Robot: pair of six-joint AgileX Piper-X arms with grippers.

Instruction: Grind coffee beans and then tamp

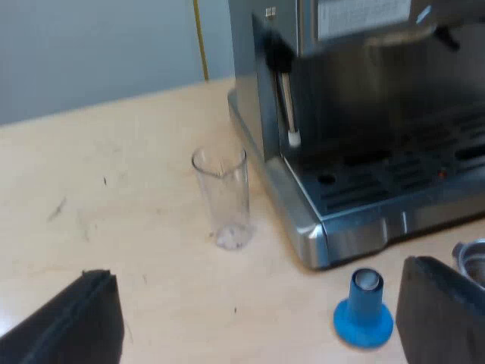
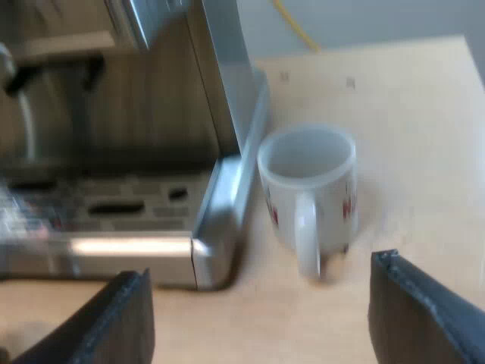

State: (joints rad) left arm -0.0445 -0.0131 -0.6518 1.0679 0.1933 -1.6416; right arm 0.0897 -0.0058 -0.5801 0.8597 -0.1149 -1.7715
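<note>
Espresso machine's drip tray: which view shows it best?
The left wrist view: the drip tray shows its grille and front corner, near the measuring glass. The right wrist view shows the other corner beside the mug.

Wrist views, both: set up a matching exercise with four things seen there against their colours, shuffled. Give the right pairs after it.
Things:
1. glass
2. tamper
3. mug
4. coffee machine

Colours:
A. blue
B. white with red marks
C. clear, see-through
D. silver metal

Pairs: 1-C, 2-A, 3-B, 4-D
</note>
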